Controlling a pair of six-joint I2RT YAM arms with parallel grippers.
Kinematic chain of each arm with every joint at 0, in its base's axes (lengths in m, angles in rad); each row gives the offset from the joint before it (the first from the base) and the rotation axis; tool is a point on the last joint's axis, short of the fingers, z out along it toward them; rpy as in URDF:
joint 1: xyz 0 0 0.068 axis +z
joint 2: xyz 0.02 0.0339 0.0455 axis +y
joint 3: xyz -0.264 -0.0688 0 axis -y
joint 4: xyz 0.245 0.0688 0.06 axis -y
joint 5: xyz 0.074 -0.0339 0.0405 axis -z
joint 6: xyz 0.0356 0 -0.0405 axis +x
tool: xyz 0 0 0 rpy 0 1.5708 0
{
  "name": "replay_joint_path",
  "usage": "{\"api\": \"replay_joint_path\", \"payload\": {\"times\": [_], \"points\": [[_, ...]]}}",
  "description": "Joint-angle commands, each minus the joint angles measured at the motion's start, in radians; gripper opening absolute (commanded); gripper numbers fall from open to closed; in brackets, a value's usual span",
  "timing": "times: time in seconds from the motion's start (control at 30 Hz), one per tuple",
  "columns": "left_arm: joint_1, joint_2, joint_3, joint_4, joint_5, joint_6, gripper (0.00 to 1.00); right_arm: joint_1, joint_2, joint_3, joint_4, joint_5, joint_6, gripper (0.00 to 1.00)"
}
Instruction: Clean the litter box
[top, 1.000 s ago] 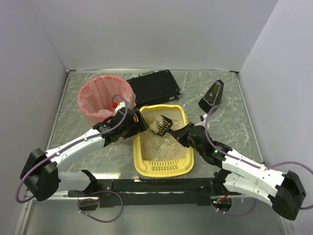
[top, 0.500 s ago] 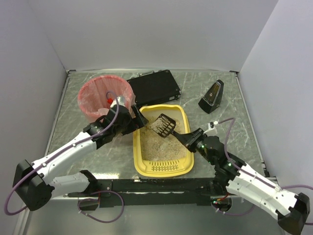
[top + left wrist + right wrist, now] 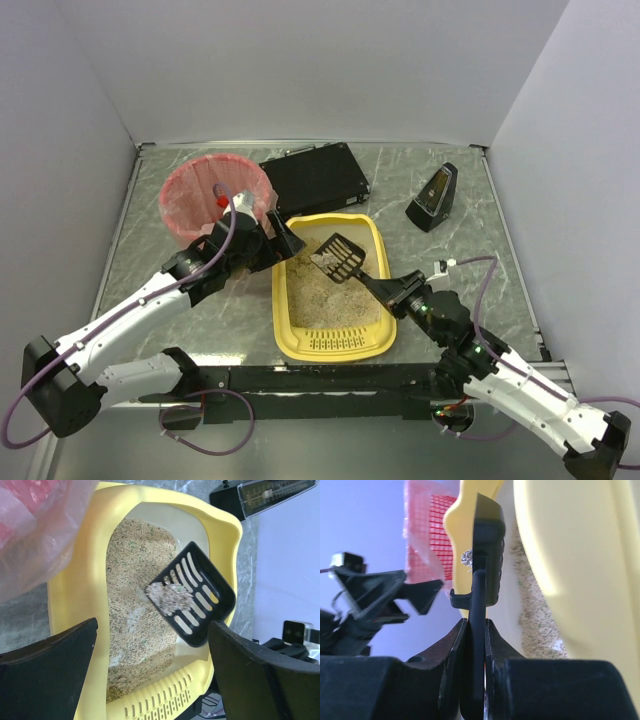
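Note:
The yellow litter box (image 3: 335, 345) lies mid-table with beige litter (image 3: 325, 295) inside, its slotted strip toward the arms. Over its far half hangs a black slotted scoop (image 3: 340, 257) carrying a clump of litter (image 3: 170, 596). My right gripper (image 3: 395, 292) is shut on the scoop's handle (image 3: 476, 610), near the box's right rim. My left gripper (image 3: 285, 240) hovers open at the box's far left corner, beside the bin. Through its wide jaws (image 3: 153, 625) I look down on the litter box (image 3: 62, 605) and the scoop (image 3: 200, 592). Nothing lies between the left fingers.
A round bin with a pink liner (image 3: 205, 195) stands left of the box. Behind the box lies a flat black case (image 3: 315, 178). A small black wedge-shaped object (image 3: 432, 197) stands at the back right. White walls close in the table.
The right arm has drawn back toward the near edge, and the scoop has come up out of the litter with a clump. The left gripper has risen.

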Motion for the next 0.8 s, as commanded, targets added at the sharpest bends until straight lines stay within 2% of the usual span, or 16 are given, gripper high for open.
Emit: {"api": "replay_joint_path", "payload": {"times": [0.0,0.1,0.23,0.27,0.33,0.47,0.53,0.6,0.67,0.7,0.77], "points": [[-0.003,-0.032,0.026,0.006,-0.001,0.010,0.97,0.005,0.089,0.095,0.057,0.022,-0.035,0.00],[-0.003,-0.031,0.033,-0.008,-0.011,0.010,0.97,0.005,0.083,0.103,0.032,0.007,-0.044,0.00],[-0.003,-0.034,0.026,-0.011,-0.003,0.007,0.97,0.003,-0.084,0.051,-0.049,0.047,-0.001,0.00],[-0.003,-0.037,0.025,-0.011,-0.002,0.008,0.97,0.005,-0.098,0.020,0.011,0.053,-0.003,0.00],[-0.003,-0.043,0.017,0.000,0.005,0.010,0.97,0.003,-0.068,0.000,0.111,0.067,-0.036,0.00],[-0.001,-0.046,0.017,0.015,0.011,0.015,0.97,0.003,0.027,0.069,0.089,0.062,-0.050,0.00],[-0.003,-0.046,0.017,0.012,0.017,0.013,0.97,0.003,0.008,0.063,0.084,0.021,-0.032,0.00],[-0.003,-0.049,0.010,0.018,0.020,0.008,0.97,0.003,-0.079,0.025,0.061,0.012,0.032,0.00],[-0.003,-0.051,0.000,0.029,0.031,0.004,0.97,0.003,-0.145,-0.058,0.115,0.025,0.092,0.00],[-0.003,-0.049,0.000,0.029,0.038,0.004,0.97,0.003,-0.143,-0.089,0.248,0.033,0.150,0.00],[-0.003,-0.048,0.013,0.020,0.046,0.011,0.97,0.003,-0.092,-0.126,0.345,0.038,0.169,0.00]]}}
